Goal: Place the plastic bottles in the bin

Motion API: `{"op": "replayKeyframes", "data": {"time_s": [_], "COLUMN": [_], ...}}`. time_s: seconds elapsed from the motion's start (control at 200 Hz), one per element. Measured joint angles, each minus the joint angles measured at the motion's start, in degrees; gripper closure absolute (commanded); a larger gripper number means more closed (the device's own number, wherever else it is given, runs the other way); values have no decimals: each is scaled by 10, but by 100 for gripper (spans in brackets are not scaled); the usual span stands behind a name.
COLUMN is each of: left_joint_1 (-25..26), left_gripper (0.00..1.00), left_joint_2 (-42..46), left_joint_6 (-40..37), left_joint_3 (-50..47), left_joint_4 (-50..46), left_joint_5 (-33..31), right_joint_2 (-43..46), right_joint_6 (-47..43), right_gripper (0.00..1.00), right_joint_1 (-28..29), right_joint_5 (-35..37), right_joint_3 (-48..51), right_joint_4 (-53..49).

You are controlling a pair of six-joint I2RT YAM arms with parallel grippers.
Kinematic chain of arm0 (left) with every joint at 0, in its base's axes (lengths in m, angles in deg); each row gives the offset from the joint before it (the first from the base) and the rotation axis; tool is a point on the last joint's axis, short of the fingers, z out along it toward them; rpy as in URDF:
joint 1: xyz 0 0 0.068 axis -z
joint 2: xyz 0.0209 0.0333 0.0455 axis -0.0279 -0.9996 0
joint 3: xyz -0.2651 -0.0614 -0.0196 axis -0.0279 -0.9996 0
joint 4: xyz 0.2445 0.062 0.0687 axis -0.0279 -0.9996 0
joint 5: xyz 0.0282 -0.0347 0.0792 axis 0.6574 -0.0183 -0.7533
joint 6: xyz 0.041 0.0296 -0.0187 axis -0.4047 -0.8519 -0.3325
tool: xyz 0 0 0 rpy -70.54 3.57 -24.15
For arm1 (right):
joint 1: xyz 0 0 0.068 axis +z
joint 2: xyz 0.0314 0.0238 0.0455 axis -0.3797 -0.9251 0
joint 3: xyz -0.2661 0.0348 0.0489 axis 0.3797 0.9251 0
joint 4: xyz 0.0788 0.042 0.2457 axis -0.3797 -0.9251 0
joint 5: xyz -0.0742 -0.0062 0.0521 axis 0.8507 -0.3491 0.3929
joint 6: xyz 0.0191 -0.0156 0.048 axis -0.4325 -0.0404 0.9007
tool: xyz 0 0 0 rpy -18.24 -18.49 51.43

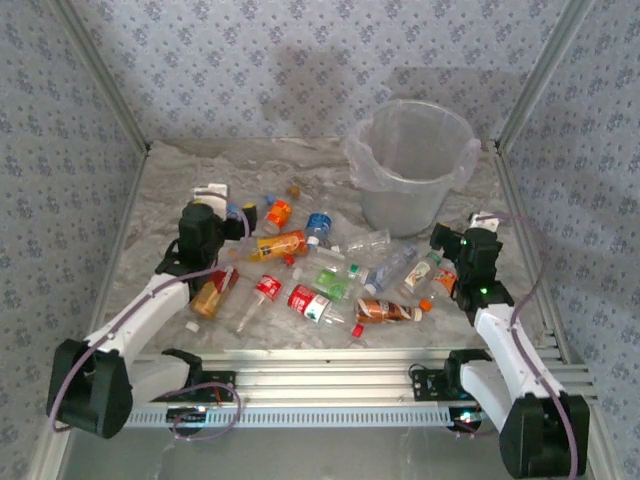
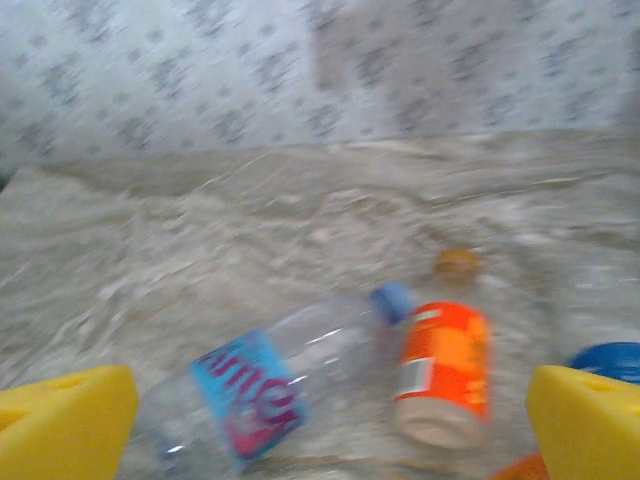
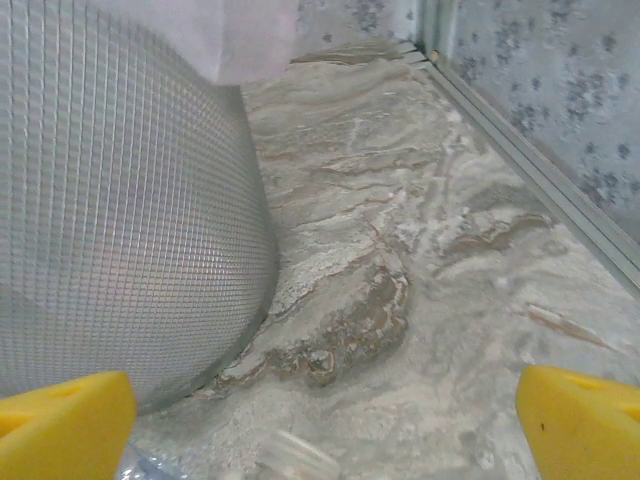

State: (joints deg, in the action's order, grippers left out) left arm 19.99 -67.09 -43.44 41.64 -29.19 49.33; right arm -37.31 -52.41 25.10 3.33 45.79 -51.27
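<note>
Several plastic bottles (image 1: 308,300) lie scattered across the middle of the marble-patterned table. The bin (image 1: 415,165), a translucent bucket lined with a clear bag, stands at the back right. My left gripper (image 1: 228,203) hovers open over the left end of the pile. Between its yellow fingers (image 2: 65,420) lie a clear bottle with a blue label (image 2: 250,395) and an orange-labelled bottle (image 2: 445,360). My right gripper (image 1: 462,232) stands open just right of the bin's base, holding nothing. The ribbed bin wall (image 3: 120,230) rises at its left, and a clear bottle neck (image 3: 295,460) lies at the bottom edge.
Patterned walls with metal corner posts (image 1: 530,75) close in the table on three sides. An aluminium rail (image 1: 330,385) runs along the near edge between the arm bases. Bare tabletop (image 3: 450,300) lies between the bin and the right wall.
</note>
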Motion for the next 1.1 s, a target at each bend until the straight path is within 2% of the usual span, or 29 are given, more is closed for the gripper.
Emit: {"op": "replayKeyframes", "data": {"time_s": [0.12, 0.265, 0.455, 0.595, 0.75, 1.099], "left_joint_1": [58, 115, 203, 245, 276, 300], "left_gripper": [0, 0, 0, 0, 0, 0], "left_joint_2": [1, -28, -89, -142, -176, -159], "left_joint_6": [21, 29, -13, -50, -70, -57], "left_joint_3": [59, 151, 278, 336, 341, 290], "left_joint_4": [-69, -169, -276, -324, -343, -281], "left_joint_5": [28, 101, 204, 263, 289, 297], "right_joint_2": [21, 24, 24, 8, -11, -62], "right_joint_6": [70, 129, 189, 211, 221, 222], "right_gripper": [0, 0, 10, 17, 20, 23], "right_joint_1": [3, 3, 4, 4, 3, -31], "right_joint_5": [27, 33, -1, -35, -59, -123], "right_joint_3": [-53, -89, -90, -90, -90, -68], "right_joint_4": [-124, -240, -339, -377, -397, -364]}}
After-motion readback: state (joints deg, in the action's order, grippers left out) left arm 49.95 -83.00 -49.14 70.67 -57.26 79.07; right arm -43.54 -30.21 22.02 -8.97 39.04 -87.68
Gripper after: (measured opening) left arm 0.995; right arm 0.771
